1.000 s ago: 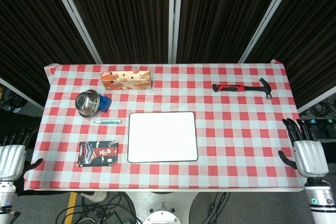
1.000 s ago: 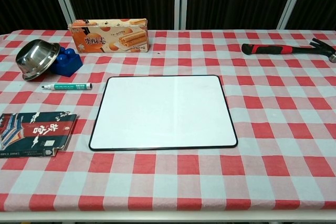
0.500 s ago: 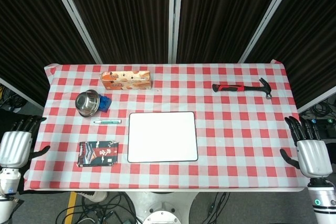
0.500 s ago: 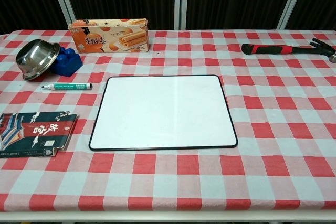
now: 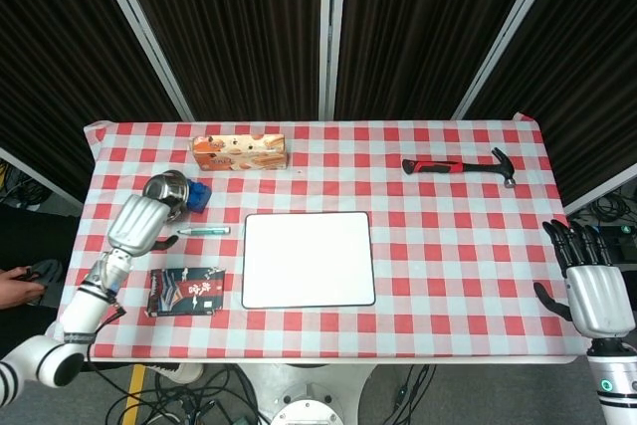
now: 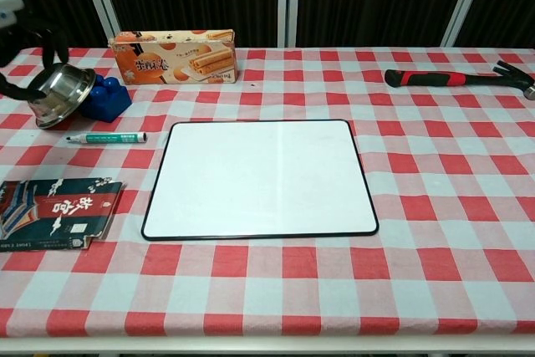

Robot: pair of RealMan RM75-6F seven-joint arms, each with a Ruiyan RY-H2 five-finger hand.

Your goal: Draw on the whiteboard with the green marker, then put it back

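The green marker (image 5: 204, 231) (image 6: 106, 137) lies flat on the checked cloth, just left of the blank whiteboard (image 5: 309, 259) (image 6: 259, 177). My left hand (image 5: 139, 224) hovers over the table's left side, close to the marker's left end, holding nothing; the chest view catches only its dark fingers (image 6: 33, 39) at the top left corner, above the bowl. My right hand (image 5: 595, 291) hangs off the table's right edge with fingers spread and empty; the chest view does not show it.
A steel bowl (image 5: 166, 194) (image 6: 58, 94) leans on a blue block (image 5: 201, 195) (image 6: 107, 96) behind the marker. A biscuit box (image 5: 239, 152) (image 6: 174, 57) lies at the back, a hammer (image 5: 458, 165) (image 6: 456, 79) at the back right, a dark packet (image 5: 186, 291) (image 6: 54, 213) at the front left.
My left hand has swung in from beyond the table's left edge to a spot over the cloth beside the bowl and marker. The right hand has barely shifted.
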